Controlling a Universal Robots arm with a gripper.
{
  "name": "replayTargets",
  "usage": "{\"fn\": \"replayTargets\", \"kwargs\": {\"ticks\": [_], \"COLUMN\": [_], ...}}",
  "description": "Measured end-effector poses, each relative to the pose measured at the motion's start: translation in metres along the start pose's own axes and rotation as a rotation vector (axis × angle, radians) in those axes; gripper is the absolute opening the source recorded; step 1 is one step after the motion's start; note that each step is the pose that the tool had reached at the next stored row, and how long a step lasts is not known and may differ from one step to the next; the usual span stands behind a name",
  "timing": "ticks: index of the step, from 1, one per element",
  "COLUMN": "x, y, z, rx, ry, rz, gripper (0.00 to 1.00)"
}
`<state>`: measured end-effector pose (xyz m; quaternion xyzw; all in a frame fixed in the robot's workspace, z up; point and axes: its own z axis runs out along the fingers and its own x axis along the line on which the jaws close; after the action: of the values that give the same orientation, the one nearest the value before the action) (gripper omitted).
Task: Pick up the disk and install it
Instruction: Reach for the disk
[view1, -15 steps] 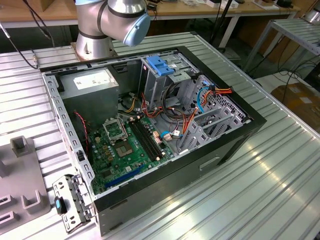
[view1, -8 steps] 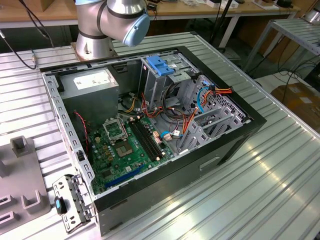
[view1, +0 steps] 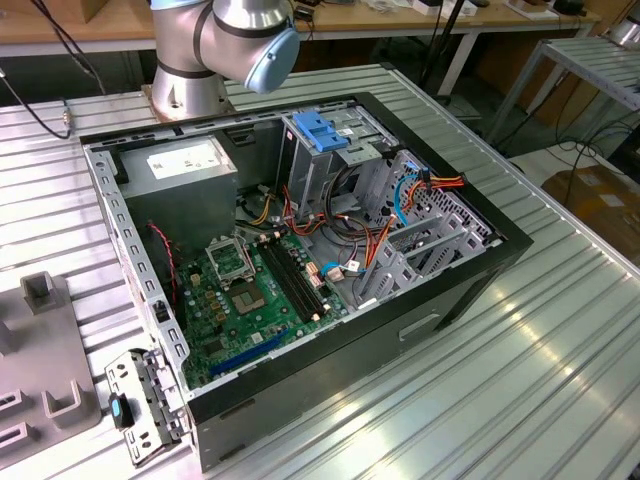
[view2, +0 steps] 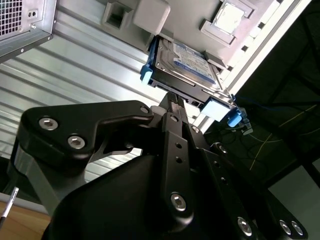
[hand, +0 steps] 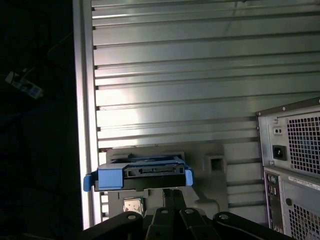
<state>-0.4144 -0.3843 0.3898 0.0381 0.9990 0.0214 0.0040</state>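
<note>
The disk (view2: 187, 60) is a silver-grey drive with a blue-and-white label and blue side rails. It lies on a grey holder (view2: 150, 15) on the ribbed metal table, near the table's edge. In the first wrist view the disk (hand: 150, 172) turns its connector edge toward me. My gripper (view2: 173, 100) has its two black fingers drawn close together, with the tips just in front of that edge. The same closed pair of the gripper (hand: 173, 192) rises to the disk's underside in the first wrist view. I cannot tell whether the tips touch the disk.
The open computer case (view1: 470, 270) lies on its side in the exterior view, with a grey drive cage with a blue top (view1: 320, 135) inside. The case's rear panel (hand: 295, 150) stands close to the holder. The table edge (hand: 82, 100) drops off beside the disk. The arm's base (view1: 190, 80) stands behind the case.
</note>
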Motion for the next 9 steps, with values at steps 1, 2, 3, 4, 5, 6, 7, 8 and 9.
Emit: {"fn": "replayTargets", "kwargs": {"ticks": [1, 2, 3, 4, 5, 6, 7, 8, 9], "x": [0.0009, 0.0032, 0.0044, 0.0056, 0.0067, 0.0077, 0.0092, 0.0104, 0.0112], "y": [-0.0001, -0.0002, -0.0003, -0.0004, -0.0004, -0.0005, -0.0006, -0.0007, -0.0008], "z": [0.0, 0.0001, 0.0001, 0.0001, 0.0001, 0.0001, 0.0001, 0.0001, 0.0001], "rx": [0.0, 0.0, 0.0, 0.0, 0.0, 0.0, 0.0, 0.0, 0.0], "ry": [0.0001, 0.0002, 0.0003, 0.0004, 0.0004, 0.0005, 0.0006, 0.0007, 0.0008], "rz": [0.0, 0.0, 0.0, 0.0, 0.0, 0.0, 0.0, 0.0, 0.0], "gripper": [0.11, 0.11, 0.11, 0.11, 0.11, 0.11, 0.11, 0.11, 0.11]}}
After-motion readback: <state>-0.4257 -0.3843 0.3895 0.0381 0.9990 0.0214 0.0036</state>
